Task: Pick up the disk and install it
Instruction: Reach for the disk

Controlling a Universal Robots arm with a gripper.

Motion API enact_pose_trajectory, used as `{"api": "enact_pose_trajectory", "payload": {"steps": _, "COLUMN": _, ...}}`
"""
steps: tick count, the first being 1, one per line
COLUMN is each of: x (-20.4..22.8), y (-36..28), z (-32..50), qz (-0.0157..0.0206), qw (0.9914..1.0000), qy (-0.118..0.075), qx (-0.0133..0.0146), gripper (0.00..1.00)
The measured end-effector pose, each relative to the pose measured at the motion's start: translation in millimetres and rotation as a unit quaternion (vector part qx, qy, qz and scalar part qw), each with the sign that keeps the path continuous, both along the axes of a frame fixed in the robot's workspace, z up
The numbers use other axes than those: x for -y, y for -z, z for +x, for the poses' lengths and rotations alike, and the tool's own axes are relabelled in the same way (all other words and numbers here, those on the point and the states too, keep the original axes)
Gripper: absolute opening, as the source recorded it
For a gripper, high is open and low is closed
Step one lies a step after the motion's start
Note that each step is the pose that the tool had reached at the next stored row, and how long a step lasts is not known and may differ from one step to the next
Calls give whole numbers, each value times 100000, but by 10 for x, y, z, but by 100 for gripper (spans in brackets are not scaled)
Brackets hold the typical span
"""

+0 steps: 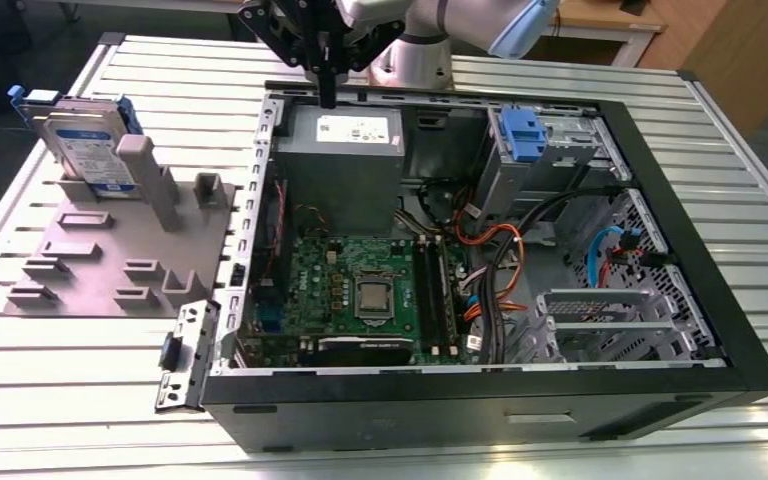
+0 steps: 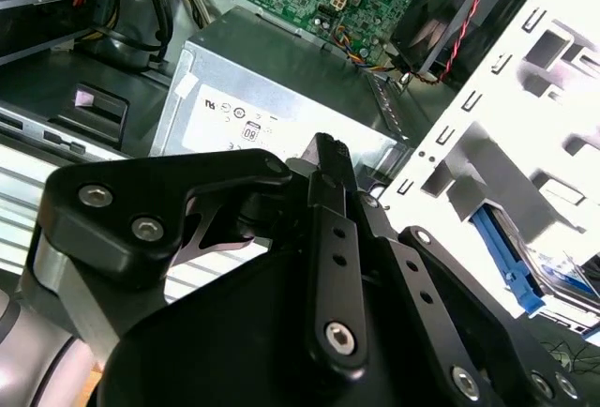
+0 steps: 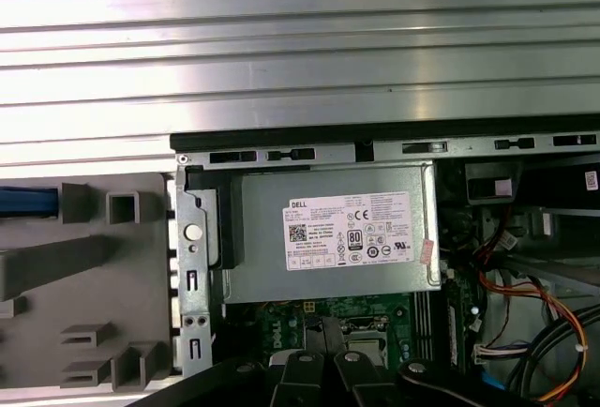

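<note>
The disk [image 1: 84, 140] stands upright in a slot of the grey fixture [image 1: 104, 250] at the exterior view's left, outside the open computer case [image 1: 491, 390]. It is silver with a white-and-blue label and blue side rails. One blue rail [image 3: 28, 203] shows at the edge of the first wrist view, and a blue rail [image 2: 506, 262] shows in the second wrist view. My gripper [image 1: 327, 92] hangs over the case's far wall, above the grey power supply [image 1: 344, 150], well to the right of the disk. Its fingers [image 2: 328, 158] are shut together on nothing.
Inside the case lie the green motherboard [image 1: 357, 285], orange and black cables [image 1: 504, 250], a blue-tabbed drive cage [image 1: 524, 135] at the far right and a metal bracket [image 1: 604, 315] near the front right. The case rests on a ribbed metal table [image 1: 77, 380].
</note>
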State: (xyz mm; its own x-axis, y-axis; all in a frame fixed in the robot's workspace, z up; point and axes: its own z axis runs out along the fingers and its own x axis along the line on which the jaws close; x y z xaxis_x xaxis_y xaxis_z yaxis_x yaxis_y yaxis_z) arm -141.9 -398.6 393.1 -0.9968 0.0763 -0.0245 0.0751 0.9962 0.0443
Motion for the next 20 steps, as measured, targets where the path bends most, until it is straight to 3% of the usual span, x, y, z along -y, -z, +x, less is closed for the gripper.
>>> {"api": "enact_pose_trajectory", "payload": {"steps": 15, "x": 0, "y": 0, "z": -22, "qz": -2, "qw": 100000, "qy": 3, "qx": 0, "gripper": 11}}
{"api": "enact_pose_trajectory", "payload": {"steps": 20, "x": 0, "y": 0, "z": -78, "qz": 3, "qw": 100000, "qy": 1, "qx": 1, "gripper": 11}}
